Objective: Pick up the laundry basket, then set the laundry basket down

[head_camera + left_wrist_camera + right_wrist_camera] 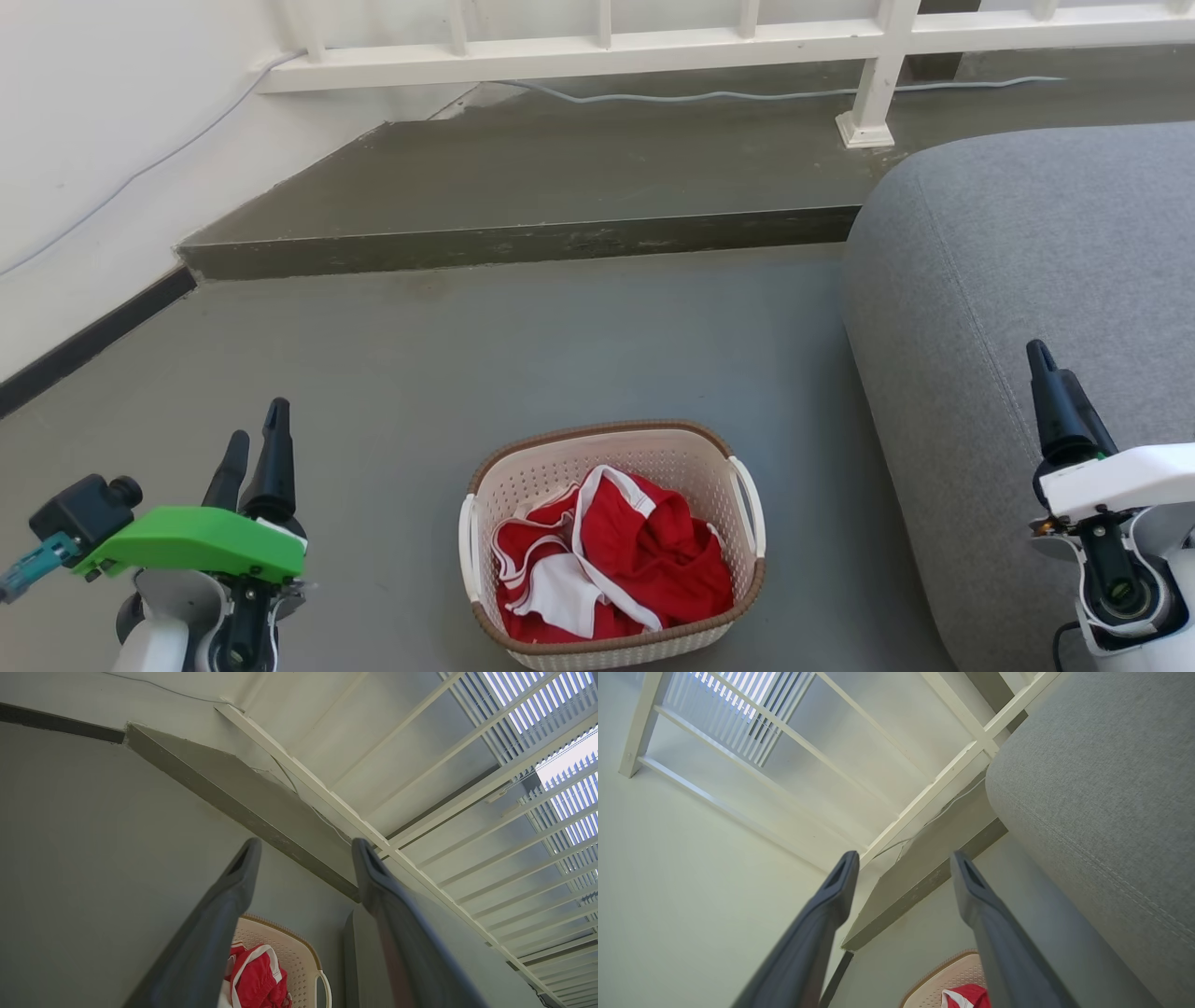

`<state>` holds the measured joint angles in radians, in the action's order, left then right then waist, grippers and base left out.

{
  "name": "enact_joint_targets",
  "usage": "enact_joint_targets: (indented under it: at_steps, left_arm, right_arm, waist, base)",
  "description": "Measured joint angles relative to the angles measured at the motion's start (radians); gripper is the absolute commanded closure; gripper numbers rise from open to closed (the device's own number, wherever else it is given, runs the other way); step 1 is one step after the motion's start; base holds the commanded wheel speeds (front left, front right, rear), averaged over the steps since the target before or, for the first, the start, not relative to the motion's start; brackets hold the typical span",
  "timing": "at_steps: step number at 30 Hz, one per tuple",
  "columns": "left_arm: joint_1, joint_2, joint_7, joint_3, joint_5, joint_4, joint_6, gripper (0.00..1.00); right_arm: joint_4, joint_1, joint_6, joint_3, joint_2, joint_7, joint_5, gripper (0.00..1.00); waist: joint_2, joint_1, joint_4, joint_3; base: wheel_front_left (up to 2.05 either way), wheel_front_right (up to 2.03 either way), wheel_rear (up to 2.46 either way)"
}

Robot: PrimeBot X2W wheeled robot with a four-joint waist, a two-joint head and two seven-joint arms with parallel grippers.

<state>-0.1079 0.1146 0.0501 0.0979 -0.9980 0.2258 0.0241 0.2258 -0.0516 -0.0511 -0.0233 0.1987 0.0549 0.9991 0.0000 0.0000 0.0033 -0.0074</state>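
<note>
The laundry basket (709, 467) stands on the grey floor at the bottom centre of the head view. It is cream and perforated, with a brown rim and white side handles, and holds red and white clothes (616, 560). My left gripper (254, 435) hovers well to the basket's left, open and empty. My right gripper (1041, 357) is far to the basket's right, over the sofa edge, open with nothing between its fingers. In the left wrist view the basket (289, 952) peeks out between the spread fingers (243, 868). The right wrist view catches the basket's rim (943, 975) at the bottom.
A grey sofa (1027, 280) fills the right side, close to the basket. A raised dark step (523, 187) runs across behind, with a white railing (597, 47) and a cable along it. A white wall (84, 140) borders the left.
</note>
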Motion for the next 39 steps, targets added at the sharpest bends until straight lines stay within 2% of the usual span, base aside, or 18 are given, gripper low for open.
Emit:
enact_joint_targets:
  at_steps: [9,39]
  left_arm:
    - [0.003,0.000,0.032,0.038,0.137,0.000,-0.026,0.00]
    - [0.011,-0.004,0.120,0.151,0.521,0.074,-0.101,0.00]
  right_arm:
    - [-0.005,0.000,0.026,-0.060,0.011,0.031,-0.145,0.00]
    - [0.021,0.022,0.072,-0.177,0.025,0.129,-0.509,0.00]
  waist:
    - [0.0000,0.0000,0.002,-0.003]
    - [0.0000,0.0000,0.008,-0.012]
  base:
    - [0.00,0.00,0.00]
    - [0.00,0.00,0.00]
